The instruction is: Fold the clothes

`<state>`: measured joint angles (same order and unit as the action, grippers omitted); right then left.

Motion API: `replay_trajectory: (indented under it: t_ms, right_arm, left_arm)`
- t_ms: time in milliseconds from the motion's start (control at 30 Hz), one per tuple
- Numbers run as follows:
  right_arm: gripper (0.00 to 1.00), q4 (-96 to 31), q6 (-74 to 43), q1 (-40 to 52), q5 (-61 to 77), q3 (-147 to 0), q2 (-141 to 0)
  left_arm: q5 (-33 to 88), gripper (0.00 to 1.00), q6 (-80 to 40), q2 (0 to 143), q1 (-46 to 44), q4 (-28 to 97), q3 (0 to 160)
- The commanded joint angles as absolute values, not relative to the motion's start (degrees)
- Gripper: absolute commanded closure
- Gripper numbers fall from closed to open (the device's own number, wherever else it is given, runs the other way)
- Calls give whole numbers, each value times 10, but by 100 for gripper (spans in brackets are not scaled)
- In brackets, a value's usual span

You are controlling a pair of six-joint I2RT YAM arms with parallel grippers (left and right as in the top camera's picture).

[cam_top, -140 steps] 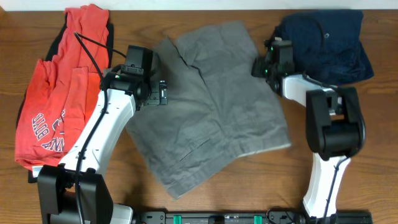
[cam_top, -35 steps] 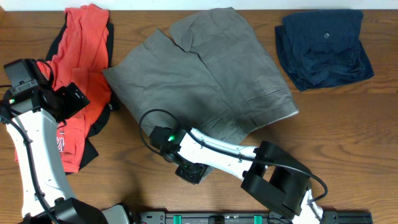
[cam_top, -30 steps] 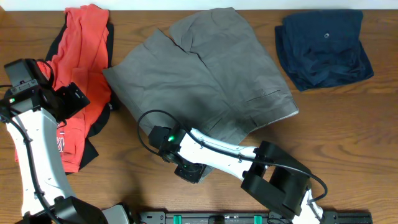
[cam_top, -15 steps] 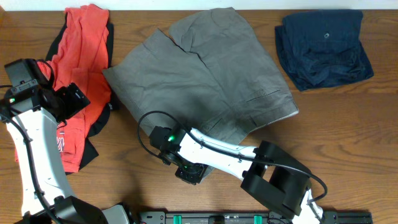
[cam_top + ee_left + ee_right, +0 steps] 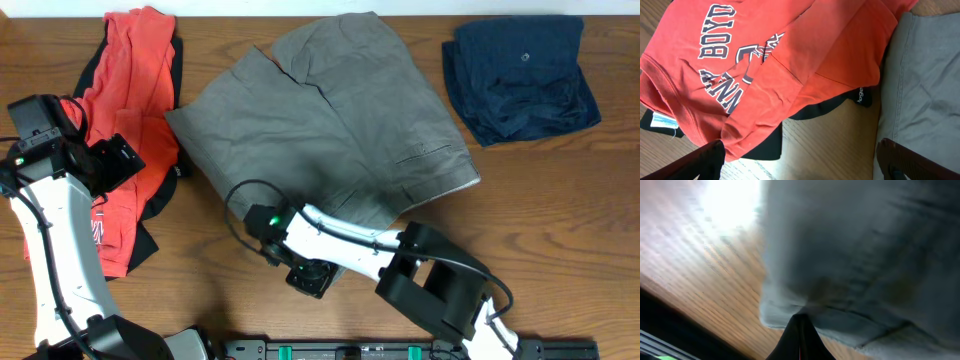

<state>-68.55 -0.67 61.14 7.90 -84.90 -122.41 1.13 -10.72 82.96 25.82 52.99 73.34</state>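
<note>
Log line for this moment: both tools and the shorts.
left tool: open, above orange T-shirt | right tool: shut on near edge of grey shorts | grey shorts: spread flat, unfolded

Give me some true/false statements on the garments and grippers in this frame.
1. The right gripper is shut on the near edge of the shorts. True.
2. The left gripper holds the T-shirt. False: it hangs open above it, holding nothing.
3. The navy garment lies on the shorts. False: it lies apart from them.
4. A black garment lies under the T-shirt. True.
</note>
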Motion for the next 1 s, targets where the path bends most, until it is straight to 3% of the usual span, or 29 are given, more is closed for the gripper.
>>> replay_trajectory:
  t_ms: [0,200,300,367,567,667,967]
  right_arm:
    - [99,-694,-77,569,83,-846,-1209]
    - [98,-674,-88,500,123,-846,-1174]
    - [64,-650,-86,476,136,-846,-1173]
    - [56,-638,-75,467,135,-845,-1174]
    - [54,-624,-91,461,101,-834,-1180]
    - [39,-614,-132,455,88,-809,-1181]
    - [37,-590,-228,389,88,-719,-1181]
  left_arm:
    - [11,2,-115,834,261,533,733]
    - [11,2,-115,834,261,533,733]
    - [11,2,-115,834,261,533,733]
    - [11,2,-115,834,261,533,733]
    - [11,2,-115,834,260,531,733]
    - [19,2,-115,834,256,531,733]
    - [26,2,-114,837,233,518,733]
